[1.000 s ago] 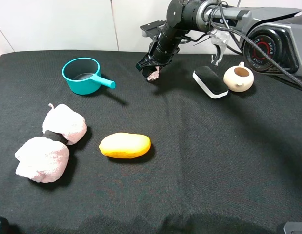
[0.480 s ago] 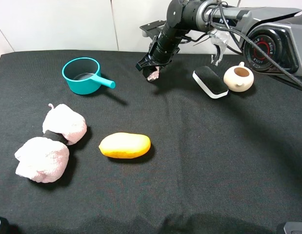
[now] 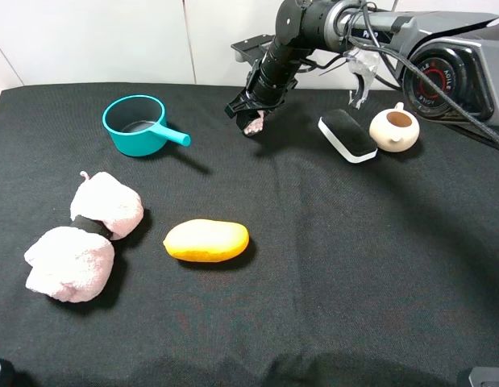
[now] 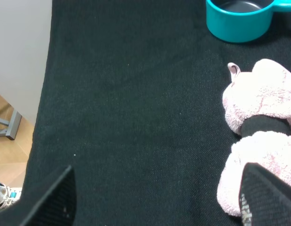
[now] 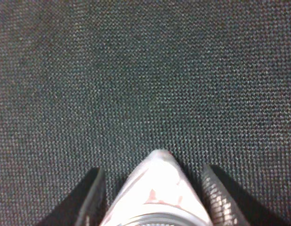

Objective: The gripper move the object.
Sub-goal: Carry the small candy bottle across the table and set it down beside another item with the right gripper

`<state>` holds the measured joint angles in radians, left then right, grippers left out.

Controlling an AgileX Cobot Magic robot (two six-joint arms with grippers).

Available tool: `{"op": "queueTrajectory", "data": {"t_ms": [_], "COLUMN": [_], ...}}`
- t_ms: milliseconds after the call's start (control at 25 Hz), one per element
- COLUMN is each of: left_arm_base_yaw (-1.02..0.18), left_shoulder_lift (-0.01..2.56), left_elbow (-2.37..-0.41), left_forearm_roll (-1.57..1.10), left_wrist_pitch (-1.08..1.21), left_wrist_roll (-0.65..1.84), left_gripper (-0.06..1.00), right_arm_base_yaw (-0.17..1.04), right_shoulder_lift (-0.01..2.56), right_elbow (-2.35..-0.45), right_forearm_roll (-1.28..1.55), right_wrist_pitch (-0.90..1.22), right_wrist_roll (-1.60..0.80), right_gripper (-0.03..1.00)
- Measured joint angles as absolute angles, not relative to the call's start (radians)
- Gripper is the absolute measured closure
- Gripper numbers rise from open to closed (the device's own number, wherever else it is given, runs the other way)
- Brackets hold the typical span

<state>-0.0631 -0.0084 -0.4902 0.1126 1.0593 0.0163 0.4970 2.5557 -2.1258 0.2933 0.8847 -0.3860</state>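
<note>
A black cloth (image 3: pixel 354 266) covers a table, seen from above. A teal pot (image 3: pixel 136 125) with a short handle stands near the far left. Well to the right of the pot, past the tip of its handle and about as far back, the right gripper (image 3: pixel 251 119) points down from a dark, cabled arm. Its two black fingers are closed on a small bottle (image 3: pixel 253 125), which shows here only as a pale pink speck at the fingertips. Whether the bottle touches the cloth cannot be told.

Farther right of the pot, beyond the gripper, lie a black-and-white eraser (image 3: pixel 348 135) and, just beside it, a cream teapot (image 3: pixel 395 129). Nearer the camera than the pot are two pink fluffy bundles (image 3: pixel 108 203) touching each other, and right of those a yellow oblong lump (image 3: pixel 206 240).

The right wrist view shows what the overhead view cannot. The bottle (image 5: pixel 157 193) is clear glass with pale pink-white contents, and it sits between the fingers of the right gripper (image 5: pixel 151 172) close over the cloth's weave.

The left wrist view shows the left gripper (image 4: pixel 159 202). Its fingers are spread wide and hold nothing, over bare cloth (image 4: pixel 126 117), with the pot (image 4: pixel 237 21) and the pink bundles (image 4: pixel 263 108) at the side.
</note>
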Motion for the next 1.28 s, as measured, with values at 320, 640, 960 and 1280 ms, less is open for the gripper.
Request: {"op": "queueTrajectory", "data": {"t_ms": [320, 640, 960, 1280], "left_arm_base_yaw": [-0.063, -0.063, -0.063, -0.063], "left_shoulder_lift": [-0.008, -0.008, -0.008, -0.008], "left_elbow": [-0.49, -0.49, -0.49, -0.49], "left_forearm_roll": [0.113, 0.113, 0.113, 0.113], "left_wrist_pitch": [1.059, 1.059, 1.059, 1.059], "left_wrist_roll": [0.016, 0.016, 0.016, 0.016], "left_gripper": [0.18, 0.18, 0.18, 0.18], "right_arm_base_yaw": [0.497, 0.497, 0.497, 0.497], "right_shoulder_lift": [2.539, 2.44, 2.364, 2.294], "right_elbow": [-2.129, -2.129, -2.129, -2.125], "right_forearm_roll": [0.275, 0.225, 0.189, 0.153], "right_wrist_pitch": [0.978, 1.034, 1.112, 1.154], "right_wrist_roll": [-0.386, -0.366, -0.343, -0.306], "right_gripper": [0.63, 0.63, 0.63, 0.63]}}
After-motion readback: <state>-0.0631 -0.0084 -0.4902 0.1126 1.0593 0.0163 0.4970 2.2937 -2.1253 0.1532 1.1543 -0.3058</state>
